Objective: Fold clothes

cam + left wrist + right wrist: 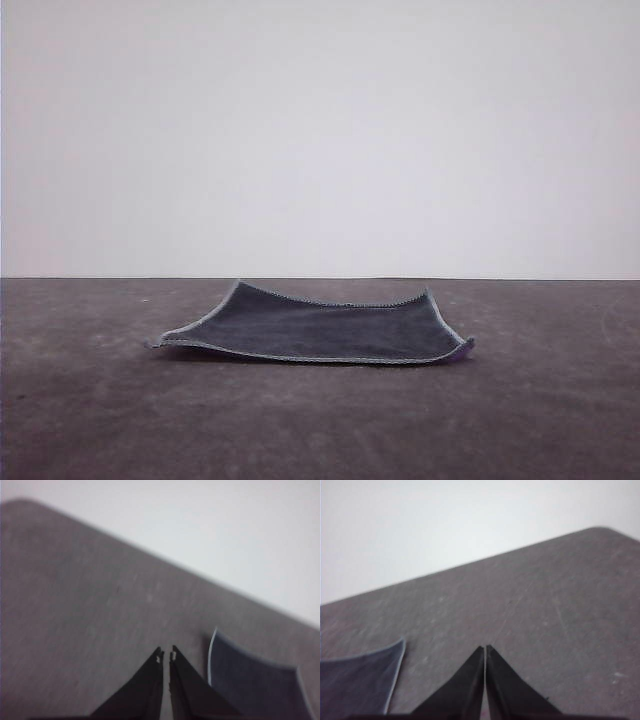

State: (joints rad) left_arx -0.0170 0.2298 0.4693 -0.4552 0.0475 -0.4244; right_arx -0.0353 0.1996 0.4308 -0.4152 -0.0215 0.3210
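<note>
The clothes [318, 327] are one small square cloth lying spread out in the middle of the dark table, charcoal-grey face up, with light stitched edging and slightly curled corners; a sliver of purple shows at its near right corner. In the left wrist view my left gripper [166, 656] is shut with nothing in it, above bare table, and a raised corner of the cloth [250, 685] lies close beside it. In the right wrist view my right gripper [485, 649] is shut and empty too, with the cloth's edge [360, 680] off to one side.
The dark grey table [120, 420] stretches wide around the cloth, with its far edge [560, 279] against a plain white wall. Rounded table corners show in both wrist views.
</note>
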